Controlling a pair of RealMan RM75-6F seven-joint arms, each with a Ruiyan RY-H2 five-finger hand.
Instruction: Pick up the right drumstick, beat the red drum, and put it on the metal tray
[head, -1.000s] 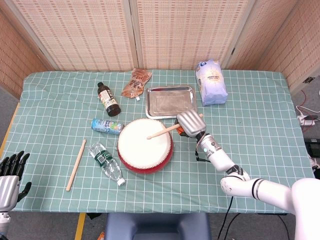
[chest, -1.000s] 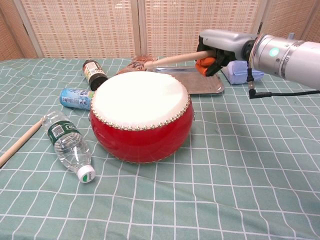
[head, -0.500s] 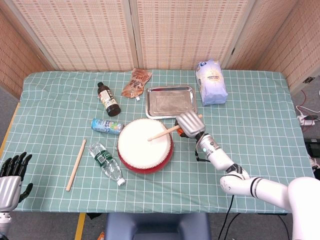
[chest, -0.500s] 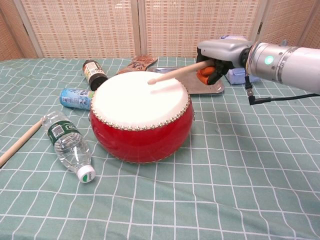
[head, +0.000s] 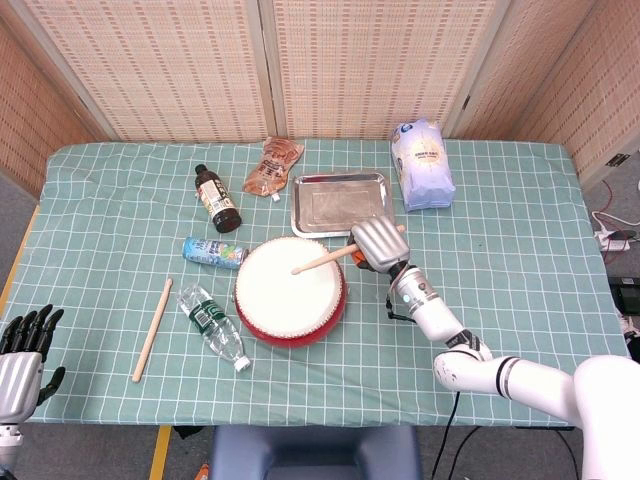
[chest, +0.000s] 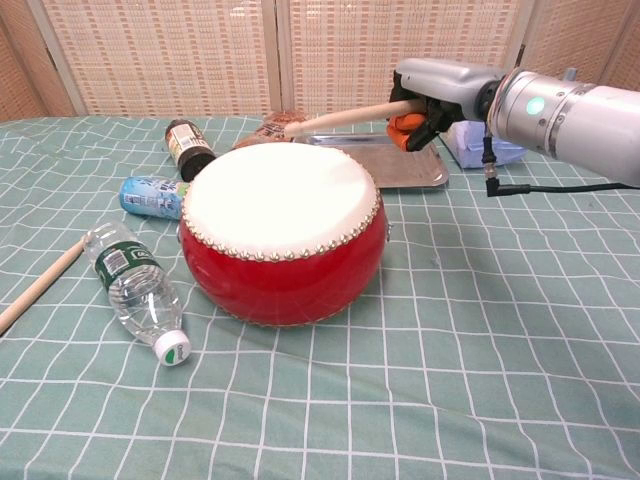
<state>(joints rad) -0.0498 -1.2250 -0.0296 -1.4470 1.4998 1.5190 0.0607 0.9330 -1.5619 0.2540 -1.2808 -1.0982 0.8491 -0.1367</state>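
The bench (head: 520, 250) carries all items. The red drum (chest: 285, 235) stands to the left of the right hand (head: 376, 246), near it. The metal tray (head: 340, 203) lies just behind that hand. The right hand grips the right drumstick (chest: 345, 117) by one end; the shaft extends leftward above the drumhead, its tip raised clear of the skin. The left hand (head: 22, 345) is at the bench's near left edge, holding nothing, fingers apart and pointing forward.

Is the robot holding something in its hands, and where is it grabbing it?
The right hand holds a drumstick by its back end. The left hand holds nothing.
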